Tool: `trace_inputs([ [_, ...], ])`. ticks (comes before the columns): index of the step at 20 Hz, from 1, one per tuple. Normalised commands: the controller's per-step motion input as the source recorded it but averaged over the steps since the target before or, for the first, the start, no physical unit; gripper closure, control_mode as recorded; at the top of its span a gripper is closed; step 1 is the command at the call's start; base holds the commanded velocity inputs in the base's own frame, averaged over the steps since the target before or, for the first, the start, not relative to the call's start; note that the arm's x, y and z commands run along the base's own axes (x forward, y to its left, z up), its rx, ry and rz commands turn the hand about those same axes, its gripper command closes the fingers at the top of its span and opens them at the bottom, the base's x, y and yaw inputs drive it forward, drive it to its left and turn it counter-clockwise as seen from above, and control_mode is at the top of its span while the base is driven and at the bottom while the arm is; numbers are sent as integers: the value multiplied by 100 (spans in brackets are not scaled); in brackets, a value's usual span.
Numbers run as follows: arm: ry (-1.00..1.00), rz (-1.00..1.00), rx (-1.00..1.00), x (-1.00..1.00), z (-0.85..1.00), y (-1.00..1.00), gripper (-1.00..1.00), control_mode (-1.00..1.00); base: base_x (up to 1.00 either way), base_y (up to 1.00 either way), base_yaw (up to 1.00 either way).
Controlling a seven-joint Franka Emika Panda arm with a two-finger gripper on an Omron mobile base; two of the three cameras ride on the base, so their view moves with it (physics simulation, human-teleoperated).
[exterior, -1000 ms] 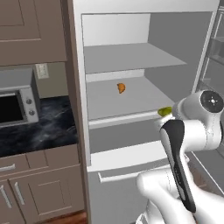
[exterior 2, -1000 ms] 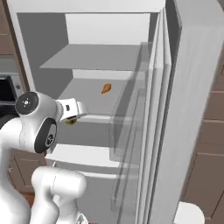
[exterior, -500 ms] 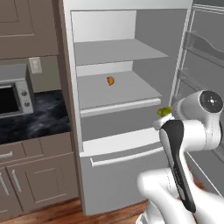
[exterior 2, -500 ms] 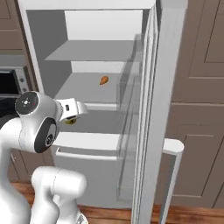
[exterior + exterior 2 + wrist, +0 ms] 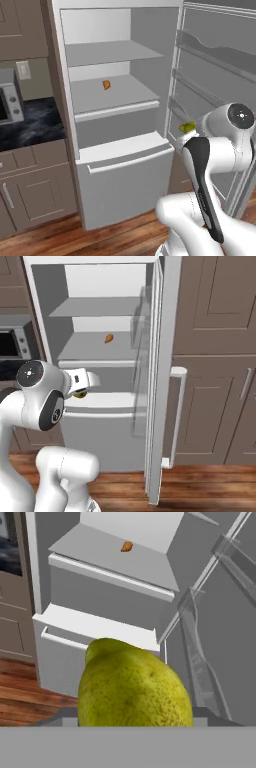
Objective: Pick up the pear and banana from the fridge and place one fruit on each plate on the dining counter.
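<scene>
A simulated kitchen with taupe cabinets and a wood floor: the fridge [image 5: 117, 150] stands open ahead of me, its door [image 5: 162, 376] swung wide to the right. The pear [image 5: 132, 687] sits clenched in my gripper [image 5: 80, 387], its yellow-green speckled skin looming large in the hand view and peeking out beside my wrist in both base views, clear of the shelves and in front of the closed bottom drawer [image 5: 125, 177]. On the middle shelf [image 5: 112, 95], well back, lies the small orange banana [image 5: 106, 85], which is still to be fetched. To the far left a microwave [image 5: 7, 102] rests on the black cabinet countertop [image 5: 30, 127].

As I judge it, the step in hand is carrying this first fruit to a plate on the dining counter. To do it well I should keep my grip steady on the rounded fruit, hold the hand level, steer my arm clear of the open door on the right, and turn away smoothly, since a jolt could roll the pear loose.
</scene>
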Motion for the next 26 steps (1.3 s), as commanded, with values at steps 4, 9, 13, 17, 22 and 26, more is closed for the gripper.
trace_inputs([
  [4,0,0,0,0,0,0,100,100,-58,0,-22],
  [9,0,0,0,0,0,0,100,100,-50,6,-23],
  [13,0,0,0,0,0,0,100,100,-39,0,-27],
  [17,0,0,0,0,0,0,100,100,-47,0,-29],
  [22,0,0,0,0,0,0,100,100,-36,0,-35],
  [26,0,0,0,0,0,0,100,100,-20,-2,-35],
])
